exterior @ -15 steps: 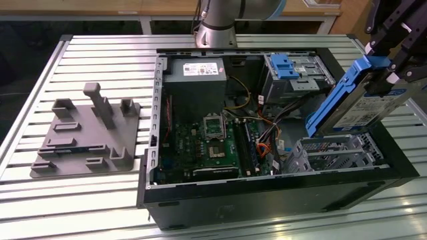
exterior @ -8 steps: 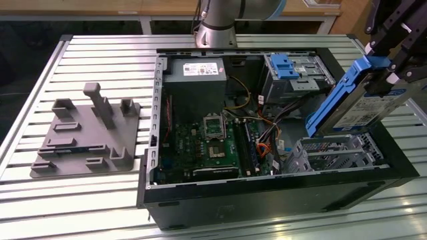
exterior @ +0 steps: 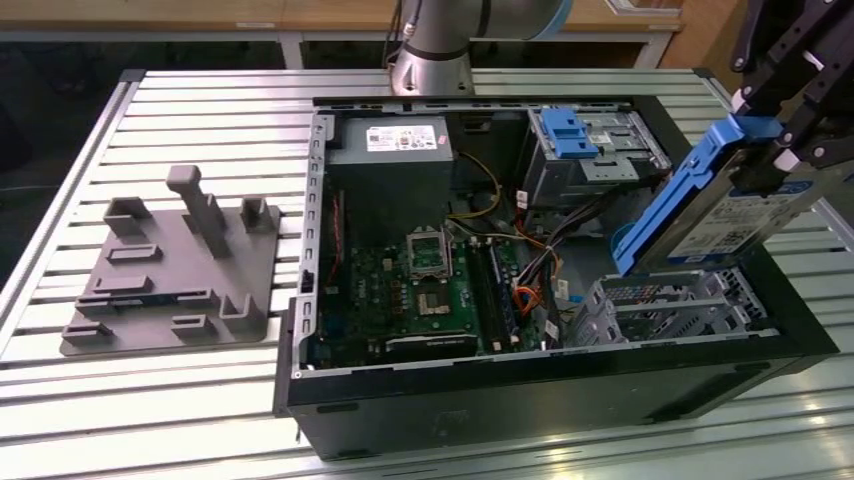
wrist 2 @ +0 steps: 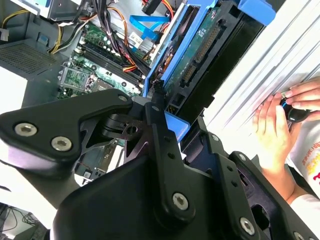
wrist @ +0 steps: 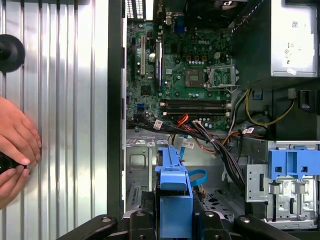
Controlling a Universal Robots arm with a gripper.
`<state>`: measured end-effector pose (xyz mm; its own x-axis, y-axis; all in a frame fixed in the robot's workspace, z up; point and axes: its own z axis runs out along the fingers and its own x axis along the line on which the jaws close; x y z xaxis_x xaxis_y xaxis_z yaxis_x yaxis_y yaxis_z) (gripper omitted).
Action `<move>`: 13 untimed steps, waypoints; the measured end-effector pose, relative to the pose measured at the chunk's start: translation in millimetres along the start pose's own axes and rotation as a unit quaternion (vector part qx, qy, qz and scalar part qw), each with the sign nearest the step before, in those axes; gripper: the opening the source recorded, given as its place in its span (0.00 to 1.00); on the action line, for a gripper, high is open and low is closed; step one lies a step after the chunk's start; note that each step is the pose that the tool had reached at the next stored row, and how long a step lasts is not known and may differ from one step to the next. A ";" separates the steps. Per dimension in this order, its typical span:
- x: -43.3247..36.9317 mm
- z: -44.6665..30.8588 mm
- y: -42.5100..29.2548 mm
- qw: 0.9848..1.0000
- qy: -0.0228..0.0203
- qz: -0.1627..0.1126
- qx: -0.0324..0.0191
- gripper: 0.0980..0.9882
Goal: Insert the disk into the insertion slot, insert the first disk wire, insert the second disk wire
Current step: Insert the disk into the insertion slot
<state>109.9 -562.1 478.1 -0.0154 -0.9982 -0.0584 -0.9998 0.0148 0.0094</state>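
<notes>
1. The black metal gripper (exterior: 795, 158) hangs over the exterior view's right end of the open black computer case (exterior: 534, 395). Its jaws are clenched on the upper end of the flat silver, white-labelled disk (exterior: 731, 222) in its bright blue plastic carrier.
2. The disk is tilted, with its upper end toward the exterior view's right. Its lower end is just above the opening of the boxy silver perforated-metal insertion slot (exterior: 674, 305). It is not yet inside, and I cannot tell whether it touches the slot's rim.
3. In the first wrist view the gripper (wrist: 172, 222) holds the disk (wrist: 171, 172) edge-on, with the green motherboard (wrist: 190, 75) beyond it and a blue-latched silver drive cage (wrist: 292, 167) nearby.
4. In the second wrist view a person's hand (wrist 2: 272, 132) lies over the ribbed aluminium table (wrist 2: 280, 55) beside the case — well away from the disk (wrist 2: 197, 47).
5. A grey plastic fixture (exterior: 167, 275) sits on the table at the exterior view's left, close beside the case.
</notes>
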 end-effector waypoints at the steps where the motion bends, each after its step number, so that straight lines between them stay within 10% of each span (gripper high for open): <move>1: 0.0 0.5 -0.1 1.000 0.000 0.000 0.000 0.30; 13: 0.4 6.6 -1.6 1.000 0.000 -0.003 0.000 0.30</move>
<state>111.4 -562.1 471.5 -0.0095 -0.9982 -0.0584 -0.9999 0.0090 0.0100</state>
